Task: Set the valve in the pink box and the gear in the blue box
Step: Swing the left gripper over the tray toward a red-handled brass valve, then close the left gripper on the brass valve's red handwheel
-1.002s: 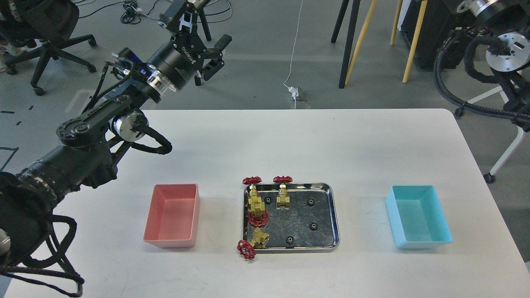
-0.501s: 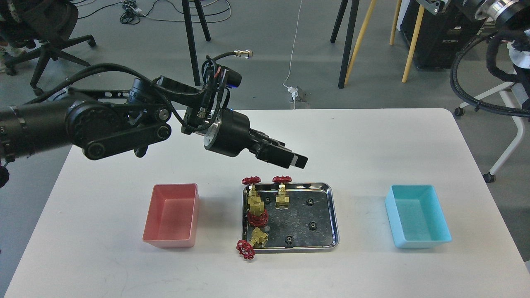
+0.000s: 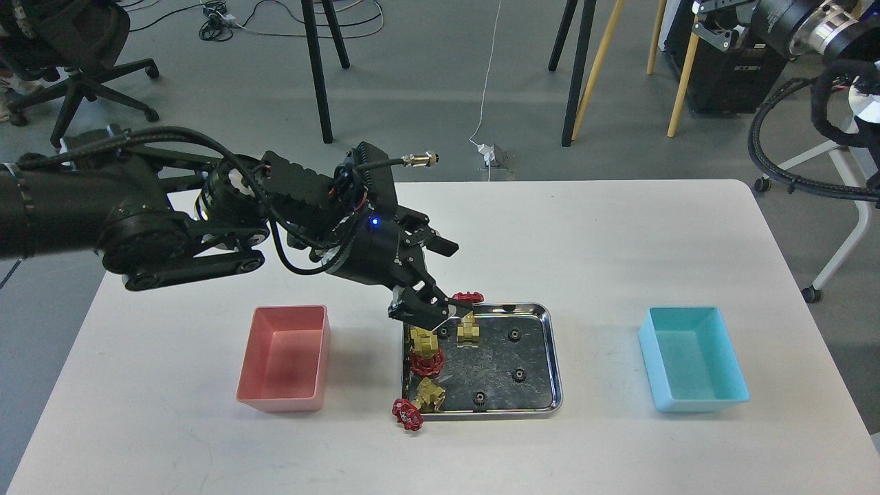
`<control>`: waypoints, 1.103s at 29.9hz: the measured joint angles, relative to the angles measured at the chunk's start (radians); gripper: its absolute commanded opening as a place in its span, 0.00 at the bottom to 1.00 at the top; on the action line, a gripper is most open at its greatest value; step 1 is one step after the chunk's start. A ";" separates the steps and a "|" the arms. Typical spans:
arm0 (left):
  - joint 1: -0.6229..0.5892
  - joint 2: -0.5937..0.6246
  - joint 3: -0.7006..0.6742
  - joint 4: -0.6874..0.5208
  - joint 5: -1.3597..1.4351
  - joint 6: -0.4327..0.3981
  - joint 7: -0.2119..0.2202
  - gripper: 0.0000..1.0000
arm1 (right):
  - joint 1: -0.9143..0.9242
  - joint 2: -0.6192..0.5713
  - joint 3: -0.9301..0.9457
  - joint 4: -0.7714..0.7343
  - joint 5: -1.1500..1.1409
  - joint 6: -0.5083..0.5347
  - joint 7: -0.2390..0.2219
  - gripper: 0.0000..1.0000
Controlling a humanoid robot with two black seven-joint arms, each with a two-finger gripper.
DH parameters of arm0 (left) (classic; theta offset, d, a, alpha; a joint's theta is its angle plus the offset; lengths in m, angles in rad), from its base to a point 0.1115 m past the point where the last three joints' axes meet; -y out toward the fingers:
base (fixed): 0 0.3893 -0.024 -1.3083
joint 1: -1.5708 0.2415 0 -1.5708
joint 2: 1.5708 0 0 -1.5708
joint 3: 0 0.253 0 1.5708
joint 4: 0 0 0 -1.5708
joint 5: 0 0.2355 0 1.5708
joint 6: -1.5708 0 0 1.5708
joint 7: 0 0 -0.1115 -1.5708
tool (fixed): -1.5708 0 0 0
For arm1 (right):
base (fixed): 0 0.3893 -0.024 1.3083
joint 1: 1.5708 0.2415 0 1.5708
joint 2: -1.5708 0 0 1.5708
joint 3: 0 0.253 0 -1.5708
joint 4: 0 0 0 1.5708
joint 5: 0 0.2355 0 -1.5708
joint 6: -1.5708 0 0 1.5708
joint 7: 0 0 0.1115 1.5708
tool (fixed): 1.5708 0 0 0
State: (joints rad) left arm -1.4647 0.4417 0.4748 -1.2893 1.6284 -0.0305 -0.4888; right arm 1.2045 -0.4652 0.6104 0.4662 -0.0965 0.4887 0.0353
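Observation:
Four brass valves with red handwheels lie at the left of the steel tray (image 3: 557,357): one (image 3: 470,329) at the back, two (image 3: 426,350) stacked by the left rim, one (image 3: 427,394) at the front with its wheel hanging over the rim. Several tiny black gears (image 3: 520,375) lie on the tray floor. The pink box (image 3: 285,357) stands left of the tray and the blue box (image 3: 691,357) right of it; both look empty. My left gripper (image 3: 448,283) is open, tilted down over the tray's back left corner, its lower finger hiding one handwheel. My right gripper (image 3: 711,20) is at the top right, partly cut off.
The white table's far edge (image 3: 481,182) lies behind my left arm. Beyond it are tripod legs, chair legs, an office chair at the top left and cables on the grey floor. A thick black hose loops at the right edge.
My left arm has swung from high over the floor down to the tray. In the last half second the gripper dropped, still open, over the back left valves. The right arm shifted slightly.

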 measured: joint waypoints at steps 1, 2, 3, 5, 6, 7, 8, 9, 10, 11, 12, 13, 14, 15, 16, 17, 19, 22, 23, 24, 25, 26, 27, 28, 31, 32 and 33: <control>0.010 0.002 0.011 0.000 0.010 0.001 0.000 0.97 | -0.003 0.000 0.000 0.000 0.000 0.000 0.000 0.99; 0.025 0.002 0.021 0.001 0.019 0.002 0.000 0.97 | -0.007 0.000 0.000 0.000 0.000 0.000 0.000 0.99; 0.039 0.001 0.027 0.003 0.025 0.002 0.000 0.97 | -0.009 0.000 0.000 0.000 0.000 0.000 0.000 0.99; 0.074 -0.009 0.032 0.013 0.032 0.003 0.000 0.97 | -0.013 0.000 0.000 0.000 0.000 0.000 0.000 0.99; 0.090 -0.016 0.032 0.023 0.033 0.004 0.000 0.97 | -0.017 0.001 0.000 0.000 0.000 0.000 0.000 0.99; 0.107 -0.027 0.033 0.041 0.034 0.004 0.000 0.97 | -0.020 0.003 0.000 0.000 0.000 0.000 0.001 0.99; 0.124 -0.042 0.034 0.066 0.034 0.004 0.000 0.97 | -0.023 0.005 0.000 0.000 0.000 0.000 0.001 0.99; 0.137 -0.056 0.035 0.091 0.035 0.004 0.000 0.97 | -0.025 0.006 0.000 0.000 0.000 0.000 0.001 0.99; 0.152 -0.073 0.037 0.122 0.036 0.005 0.000 0.97 | -0.028 0.006 0.000 0.000 0.000 0.000 0.002 0.99; 0.166 -0.088 0.038 0.152 0.039 0.005 0.000 0.97 | -0.031 0.007 0.000 0.000 0.000 0.000 0.002 0.99; 0.176 -0.101 0.039 0.177 0.042 0.006 0.000 0.97 | -0.034 0.008 0.001 0.001 0.000 0.000 0.003 0.99; 0.187 -0.113 0.040 0.202 0.047 0.007 0.000 0.97 | -0.035 0.008 0.001 0.001 0.000 0.000 0.003 0.99; 0.196 -0.123 0.040 0.223 0.051 0.010 0.000 0.97 | -0.036 0.008 0.001 0.001 0.000 0.000 0.003 0.99; 0.203 -0.130 0.040 0.238 0.054 0.012 0.000 0.97 | -0.037 0.008 0.002 0.002 0.000 0.000 0.003 0.99; 0.211 -0.136 0.040 0.250 0.056 0.014 0.000 0.97 | -0.038 0.008 0.002 0.002 0.000 0.000 0.003 0.99; 0.220 -0.140 0.040 0.262 0.057 0.016 0.000 0.97 | -0.039 0.008 0.002 0.002 0.000 0.000 0.003 0.99; 0.241 -0.146 0.040 0.282 0.059 0.019 0.000 0.96 | -0.040 0.008 0.002 0.002 0.000 0.000 0.003 0.99; 0.265 -0.150 0.041 0.303 0.064 0.030 0.000 0.89 | -0.042 0.007 0.002 0.002 0.000 0.000 0.003 0.99; 0.269 -0.153 0.041 0.306 0.066 0.033 0.000 0.86 | -0.043 0.007 0.001 0.002 0.000 0.000 0.004 0.99; 0.271 -0.156 0.041 0.307 0.067 0.035 0.000 0.84 | -0.043 0.007 0.001 0.002 0.000 0.000 0.004 0.99; 0.273 -0.157 0.041 0.308 0.067 0.037 0.000 0.81 | -0.044 0.007 0.001 0.002 0.000 0.000 0.005 0.99; 0.273 -0.158 0.040 0.308 0.068 0.038 0.000 0.80 | -0.045 0.007 0.001 0.002 0.000 0.000 0.005 0.99; 0.274 -0.159 0.040 0.308 0.068 0.039 0.000 0.79 | -0.047 0.007 0.001 0.002 0.000 0.000 0.005 0.99; 0.275 -0.159 0.040 0.308 0.068 0.041 0.000 0.78 | -0.050 0.007 0.001 0.002 0.000 0.000 0.005 0.99; 0.278 -0.159 0.039 0.308 0.068 0.056 0.000 0.74 | -0.055 0.007 0.001 0.002 0.000 0.000 0.005 0.99; 0.281 -0.160 0.039 0.308 0.068 0.062 0.000 0.74 | -0.056 0.007 0.001 0.002 0.000 0.000 0.005 0.99; 0.283 -0.160 0.039 0.308 0.068 0.067 0.000 0.74 | -0.056 0.007 0.001 0.002 0.000 0.000 0.005 0.99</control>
State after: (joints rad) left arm -1.1817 0.2822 0.5141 -0.9814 1.6966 0.0369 -0.4886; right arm 1.1481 -0.4586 0.6114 0.4679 -0.0966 0.4887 0.0402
